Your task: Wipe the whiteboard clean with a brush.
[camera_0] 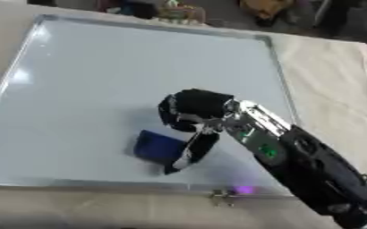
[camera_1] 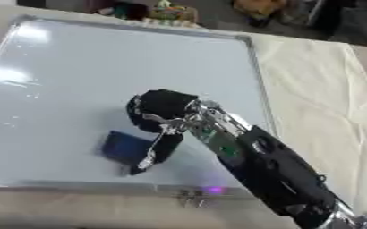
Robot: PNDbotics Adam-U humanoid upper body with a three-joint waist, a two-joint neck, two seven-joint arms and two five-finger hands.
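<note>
I have the right hand (camera_0: 193,112) out over the whiteboard (camera_0: 100,76), the arm coming in from the lower right corner of my view with its silver wrist and a green light showing on the forearm. The hand sits above the lower middle of the board, its black fingers (camera_0: 198,150) curled downward, and the thumb side reaches to the dark blue brush (camera_0: 159,146), a small rectangular block lying flat on the board just left of the hand. The fingers meet the right edge of the brush, and from what I see the hand is closing around that edge, though the blur keeps me from telling how fully the fingers wrap it. The brush rests near the bottom rail of the board's metal frame (camera_0: 92,183), well clear of the left and top edges. The board lies on a beige cloth-covered table (camera_0: 335,89), tilted askew in my view, with bright reflections along its left side. My left hand shows in neither eye view.
</note>
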